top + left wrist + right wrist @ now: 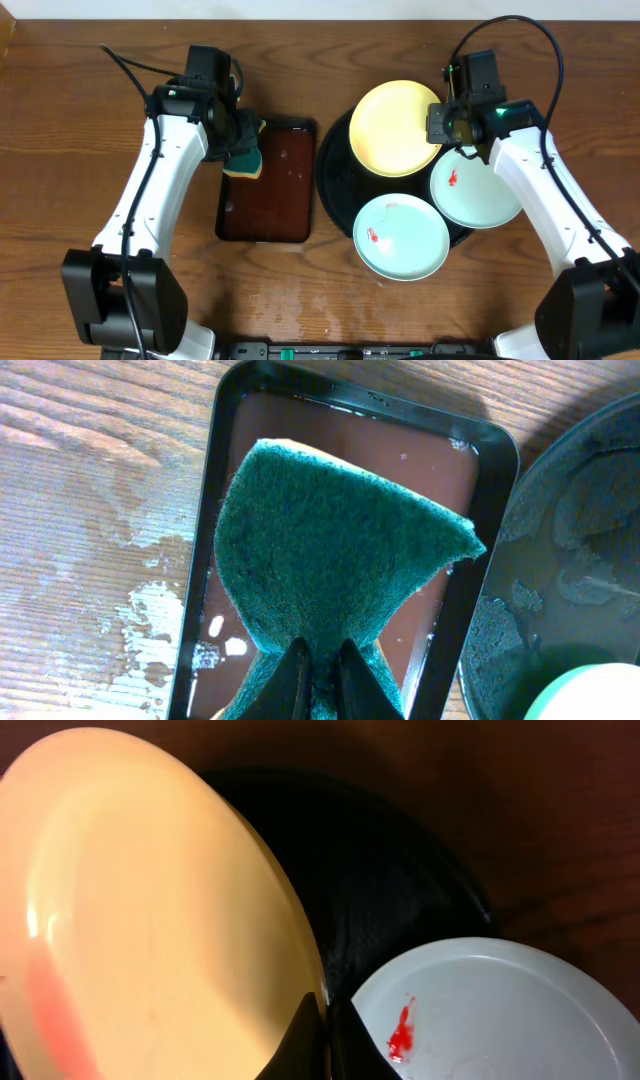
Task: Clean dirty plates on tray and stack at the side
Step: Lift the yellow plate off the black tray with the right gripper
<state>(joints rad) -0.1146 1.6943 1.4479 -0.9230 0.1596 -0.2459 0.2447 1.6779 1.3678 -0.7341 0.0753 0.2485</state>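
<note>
The large black tray [336, 190] holds two mint-white plates, one at the front [401, 237] and one at the right [476, 188], each with a red smear. My right gripper [438, 124] is shut on the rim of the pale yellow plate [395, 128] and holds it tilted above the tray; in the right wrist view the yellow plate [150, 910] fills the left, with the smeared plate [500, 1010] below. My left gripper [243, 148] is shut on a green sponge [330, 550] above the small brown tray [268, 180].
The brown rectangular tray [470, 470] has a shiny bottom. Patches of glare show on the wooden table [90, 540] to its left. The black tray's rim [560, 550] lies close to the right of the brown tray.
</note>
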